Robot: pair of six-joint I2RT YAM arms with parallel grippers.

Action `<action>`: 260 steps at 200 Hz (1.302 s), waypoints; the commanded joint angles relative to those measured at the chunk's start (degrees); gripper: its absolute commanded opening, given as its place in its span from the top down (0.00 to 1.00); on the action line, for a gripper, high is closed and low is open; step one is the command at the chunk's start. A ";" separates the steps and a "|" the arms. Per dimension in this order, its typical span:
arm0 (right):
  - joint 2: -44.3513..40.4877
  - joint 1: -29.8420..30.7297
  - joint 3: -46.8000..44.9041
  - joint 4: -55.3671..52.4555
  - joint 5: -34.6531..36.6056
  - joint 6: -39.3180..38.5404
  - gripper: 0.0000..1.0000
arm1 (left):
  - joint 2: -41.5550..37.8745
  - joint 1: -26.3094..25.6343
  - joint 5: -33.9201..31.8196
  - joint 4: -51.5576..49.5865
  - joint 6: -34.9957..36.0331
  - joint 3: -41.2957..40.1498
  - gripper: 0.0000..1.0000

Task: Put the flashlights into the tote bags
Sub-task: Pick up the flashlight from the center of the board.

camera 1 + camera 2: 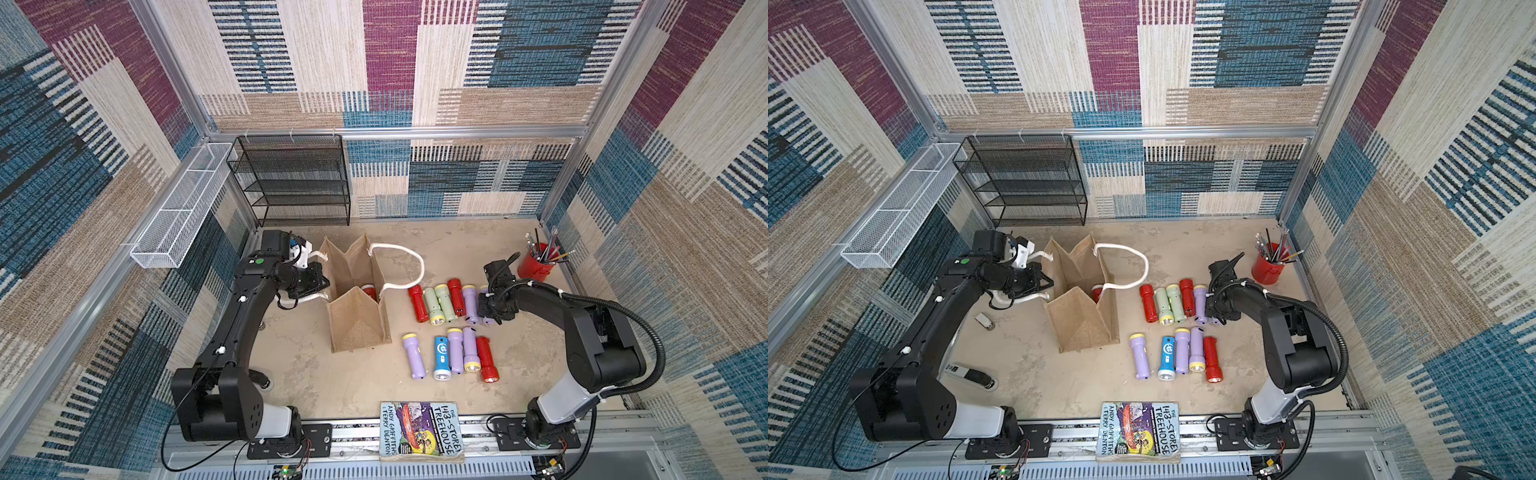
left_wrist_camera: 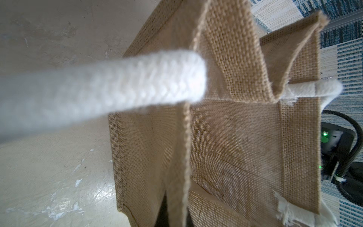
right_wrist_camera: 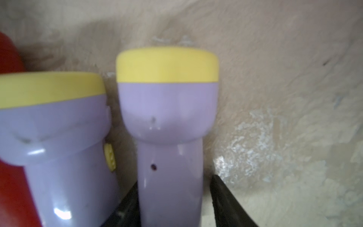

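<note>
Right jaws spread astride a lilac flashlight; a second lilac flashlight crowds it at nine o'clock. Left jaws pressed together by the tote bag.

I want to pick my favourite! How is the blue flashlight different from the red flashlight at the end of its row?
The blue flashlight has white marks on its body; the red flashlight is plain. The blue one lies between lilac flashlights; the red one ends the row. The blue one's front is silvery; the red one's is orange-red. Both lie flat, fronts toward the book.
</note>
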 commanded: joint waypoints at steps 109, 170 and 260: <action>-14.11 0.04 8.86 -9.15 -3.79 1.83 0.72 | -1.35 0.03 0.65 1.10 0.69 -0.41 0.99; -14.52 12.22 32.19 -11.73 -4.55 7.69 0.76 | -0.51 -0.29 3.78 1.23 1.42 -0.16 0.99; 5.52 33.60 60.95 -3.97 -15.40 11.07 0.77 | 0.02 -6.36 8.67 4.63 -0.57 0.56 0.99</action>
